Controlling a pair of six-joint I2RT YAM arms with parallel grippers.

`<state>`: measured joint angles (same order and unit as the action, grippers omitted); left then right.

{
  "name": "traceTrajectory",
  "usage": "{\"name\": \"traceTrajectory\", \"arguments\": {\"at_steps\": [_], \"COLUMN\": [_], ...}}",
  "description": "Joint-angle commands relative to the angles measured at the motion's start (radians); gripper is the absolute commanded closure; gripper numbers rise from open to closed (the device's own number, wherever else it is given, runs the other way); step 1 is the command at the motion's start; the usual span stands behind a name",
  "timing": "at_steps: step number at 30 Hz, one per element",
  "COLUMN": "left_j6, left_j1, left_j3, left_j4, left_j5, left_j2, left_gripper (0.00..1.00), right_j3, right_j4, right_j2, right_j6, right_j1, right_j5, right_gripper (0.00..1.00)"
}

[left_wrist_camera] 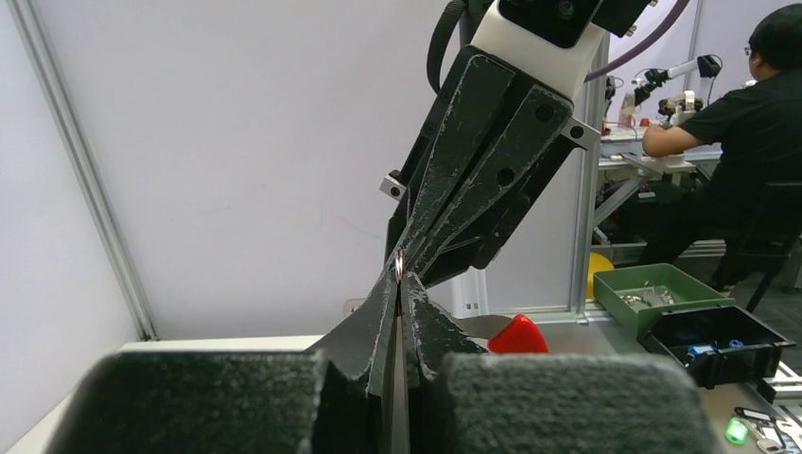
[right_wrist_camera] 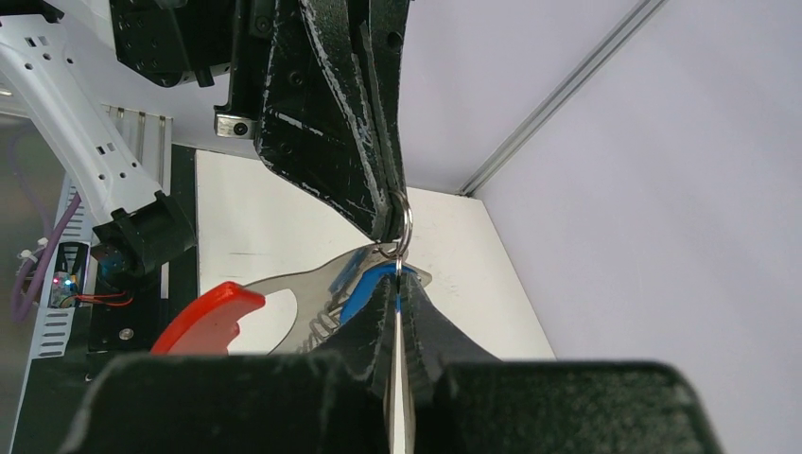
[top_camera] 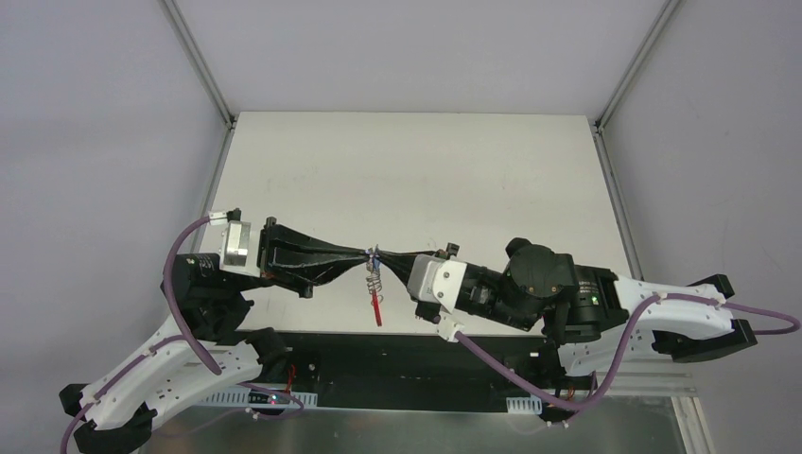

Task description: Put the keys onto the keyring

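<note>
The two claws meet tip to tip in the air above the middle of the desk's [top_camera: 426,170] near edge. The left claw [top_camera: 362,253] is closed on a silver ring of the keyring [right_wrist_camera: 407,219]. The rest of the rings and the red strip [top_camera: 376,307] hang below it, toward the near edge. The right claw [top_camera: 386,257] is also closed. In its wrist view the blue tag of the keys [right_wrist_camera: 376,281] shows right behind its fingertips, but it seems to be pinching the ring. A silver metal piece hangs there in plain sight.

This looks like the threading step: both claws are on the ring, though whether the key is on the wire cannot be told. The next move calls for a fine slide or twist along the ring without either grip slipping.
</note>
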<state>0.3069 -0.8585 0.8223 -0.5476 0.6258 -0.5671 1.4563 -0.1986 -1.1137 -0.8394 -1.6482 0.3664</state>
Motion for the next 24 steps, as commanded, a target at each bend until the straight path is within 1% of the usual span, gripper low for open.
{"name": "traceTrajectory", "arguments": {"at_steps": [1, 18, 24], "left_j6": [-0.002, 0.002, 0.003], "left_j1": [-0.008, -0.009, -0.009], "left_j3": [0.001, 0.005, 0.011], "left_j4": [-0.057, -0.063, -0.063], "left_j5": [-0.025, -0.074, -0.075], "left_j2": [0.013, 0.007, -0.002], "left_gripper": [1.00, 1.00, 1.00], "right_j3": [0.019, 0.005, -0.002], "right_j4": [0.023, -0.008, 0.008], "right_j2": [0.020, -0.001, -0.009], "right_j6": [-0.008, -0.018, -0.033], "right_j1": [-0.011, -0.018, -0.022], "right_j5": [0.000, 0.024, 0.029], "right_gripper": [1.00, 1.00, 1.00]}}
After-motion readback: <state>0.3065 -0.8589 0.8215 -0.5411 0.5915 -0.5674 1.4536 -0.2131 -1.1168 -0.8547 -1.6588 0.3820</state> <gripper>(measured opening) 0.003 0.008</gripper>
